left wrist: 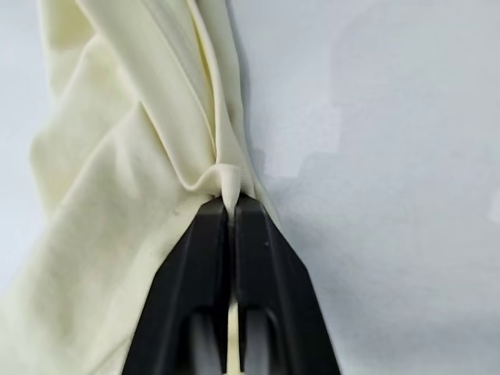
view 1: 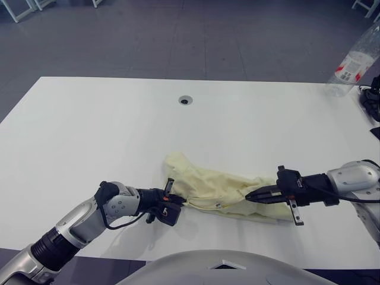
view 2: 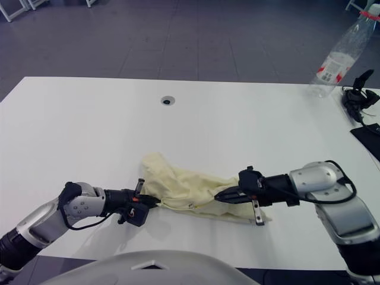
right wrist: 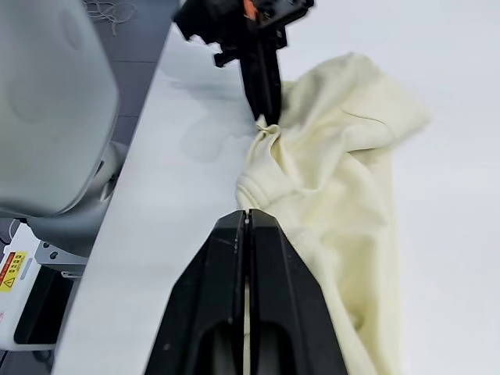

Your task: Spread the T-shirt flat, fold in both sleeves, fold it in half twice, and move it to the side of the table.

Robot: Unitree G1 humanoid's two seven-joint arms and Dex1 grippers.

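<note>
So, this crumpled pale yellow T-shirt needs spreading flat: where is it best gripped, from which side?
A fold at each end of the pale yellow T-shirt, approached low from the robot's left and right. It lies bunched in a ridge on the white table, so pulling outward should open it; the left gripper and right gripper pinch there.

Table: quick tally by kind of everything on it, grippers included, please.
T-shirt: 1
grippers, both shut on the T-shirt: 2 (left gripper, right gripper)
plastic bottle: 1
table grommet: 1
dark tangled item: 1
dark flat item: 1
Total: 7
</note>
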